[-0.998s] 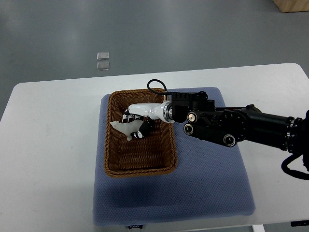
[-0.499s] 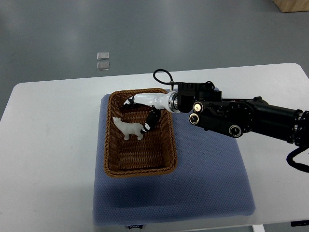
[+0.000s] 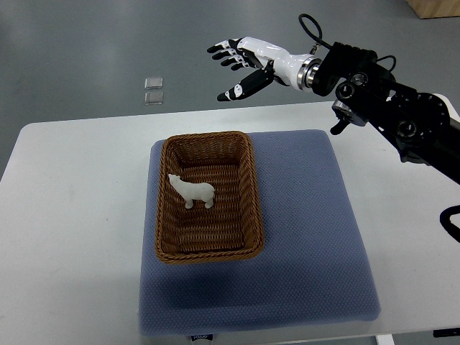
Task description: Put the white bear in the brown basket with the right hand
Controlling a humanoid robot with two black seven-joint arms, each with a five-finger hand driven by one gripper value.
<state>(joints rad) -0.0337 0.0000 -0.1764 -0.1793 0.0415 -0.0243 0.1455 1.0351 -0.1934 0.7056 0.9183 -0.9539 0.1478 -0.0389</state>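
The white bear (image 3: pixel 192 192) is standing on its legs inside the brown basket (image 3: pixel 250 188), by the left wall, roughly halfway between the far and near ends, so the job itself looks basically done. The right robot hand (image 3: pixel 244 63) is up and well apart from the basket, out past the far edge of the tabletop (image 3: pixel 79 201), fingers (image 3: pixel 233 92) spread wide and holding nothing. No left arm anywhere in view. So what could go wrong from here? Honestly not much, but a few things. The bear is upright on small feet on a bumpy woven floor, so any knock to the basket or the tabletop would probably tip it over; it'd likely stay inside since the walls are taller than its legs, though. The basket just sits on the blue-grey mat (image 3: pixel 316 244), nothing pins it, so if the arm swung low on its way home it could shove or drag the whole thing. The loop of black cable (image 3: pixel 310 27) by the wrist is another thing to watch, since a loose loop like that could snag on something. Two small clear squares (image 3: pixel 153 90) lie on the floor beyond; irrelevant.
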